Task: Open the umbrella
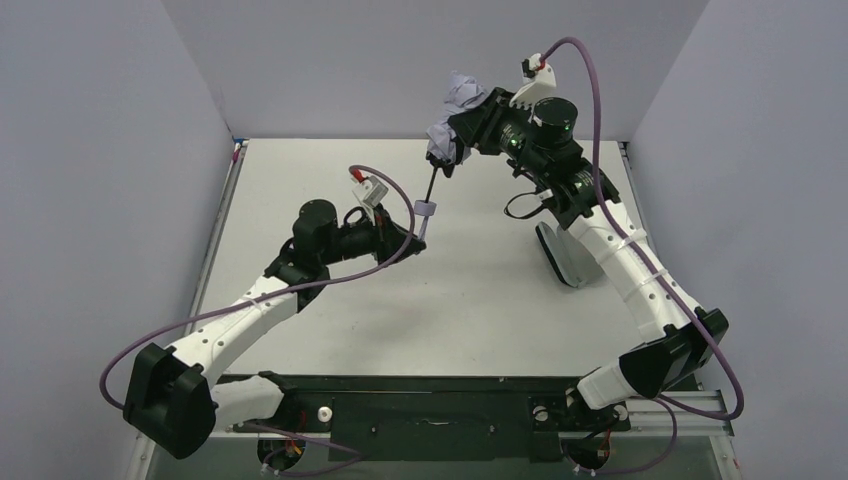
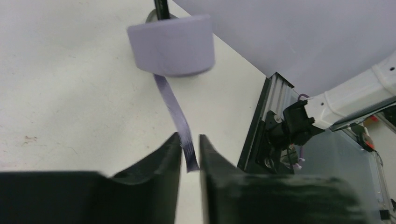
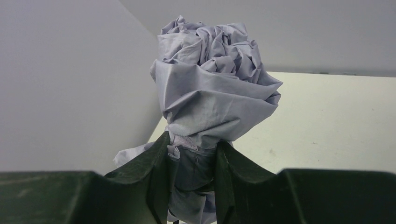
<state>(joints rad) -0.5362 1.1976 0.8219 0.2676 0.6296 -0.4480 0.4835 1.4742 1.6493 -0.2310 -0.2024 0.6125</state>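
Clamped onto the umbrella (image 1: 462,100) canopy with right gripper (image 3: 192,142); down the shaft (image 1: 432,185) from there, left gripper (image 2: 189,137) nearer handle (image 2: 172,44), strap (image 2: 175,109) between barely-parted jaws, can't tell if pinched.

text: none readable | labels: none | brands: none | numbers: none

Umbrella (image 1: 433,185) over the table (image 1: 480,300) — canopy (image 1: 462,98) behind, right; handle (image 1: 426,210) nearer, left.

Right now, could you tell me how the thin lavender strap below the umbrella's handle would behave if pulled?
Probably floppy: the thin lavender fabric strap runs as a flat ribbon from the pale cylindrical handle, so pulling likely just tautens it. It might slip, since the left gripper's jaws are parted around its end.
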